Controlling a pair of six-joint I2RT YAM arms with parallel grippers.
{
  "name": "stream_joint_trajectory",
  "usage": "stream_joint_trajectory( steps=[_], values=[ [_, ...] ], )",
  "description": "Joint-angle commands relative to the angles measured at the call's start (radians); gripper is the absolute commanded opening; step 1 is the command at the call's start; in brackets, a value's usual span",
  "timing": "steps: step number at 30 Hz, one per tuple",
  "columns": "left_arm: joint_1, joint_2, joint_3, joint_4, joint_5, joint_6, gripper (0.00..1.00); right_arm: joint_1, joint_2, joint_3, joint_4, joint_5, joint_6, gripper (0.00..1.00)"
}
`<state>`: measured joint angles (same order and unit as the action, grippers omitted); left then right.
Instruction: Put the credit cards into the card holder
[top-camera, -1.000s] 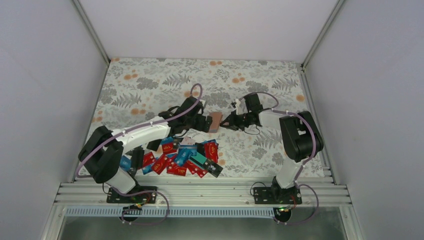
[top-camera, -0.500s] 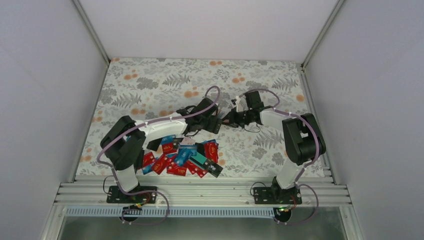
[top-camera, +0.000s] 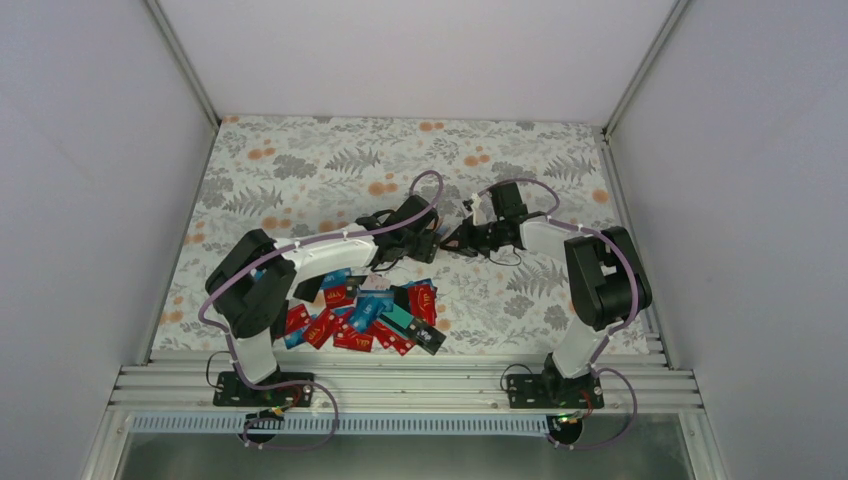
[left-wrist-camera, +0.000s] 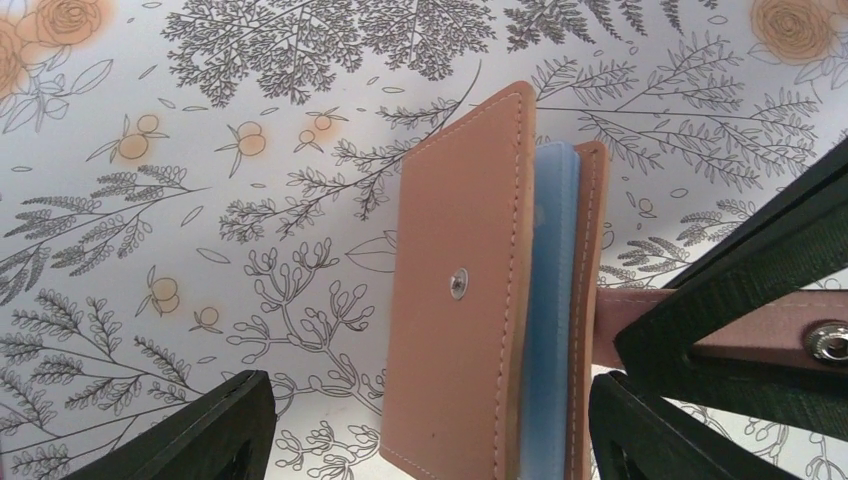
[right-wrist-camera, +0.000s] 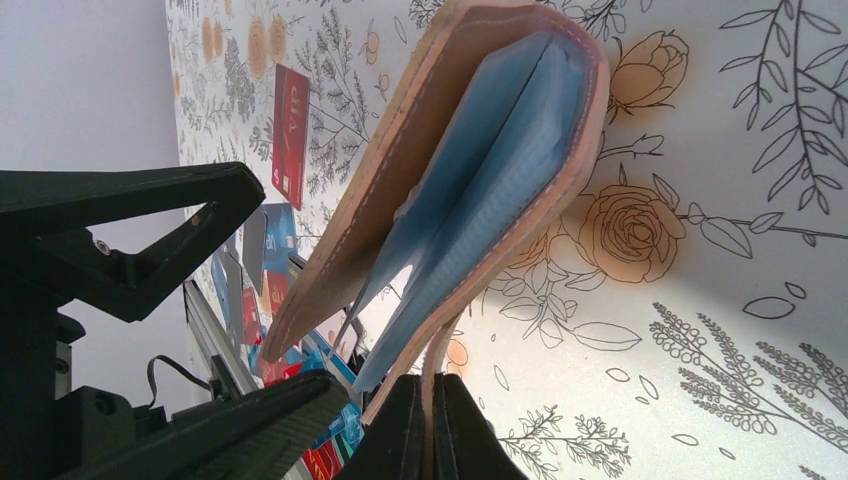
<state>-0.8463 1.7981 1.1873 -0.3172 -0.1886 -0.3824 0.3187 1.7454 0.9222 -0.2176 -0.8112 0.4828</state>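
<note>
Where the right gripper stands: clamped shut on the strap, holding the holder mid-counter, just right of centre, apparently lifted off the counter.
Left gripper: jaws wide, one finger on each side of the holder, neither touching it; nothing held.
Change: a second ago the left gripper sat to the holder's left, and the holder showed between the two grippers from above. It has since reached in over the holder, and its jaws have begun to narrow.
Holder: half open, with the tan cover parted from the blue sleeves; whether any card sits inside, cannot tell.
Cards: a mostly red heap on the near side, left of centre, well apart from the holder.
Meaning: no card is on its way. The left gripper looks set to take the cover and spread or steady the holder, so loading seems some steps off.
</note>
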Motion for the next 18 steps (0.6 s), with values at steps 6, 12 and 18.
stream_joint_trajectory(
  steps=[6, 12, 18],
  values=[
    [0.01, 0.02, 0.022, -0.018, -0.037, -0.015, 0.74, 0.009, -0.02, -0.001, -0.008, 0.007, -0.021, 0.04],
    [0.018, 0.027, 0.02, -0.017, -0.05, -0.032, 0.69, 0.009, -0.021, -0.009, -0.015, 0.019, -0.032, 0.04],
    [0.04, 0.036, 0.009, -0.014, -0.043, -0.042, 0.59, 0.008, -0.022, -0.026, -0.017, 0.023, -0.042, 0.04]
  ],
)
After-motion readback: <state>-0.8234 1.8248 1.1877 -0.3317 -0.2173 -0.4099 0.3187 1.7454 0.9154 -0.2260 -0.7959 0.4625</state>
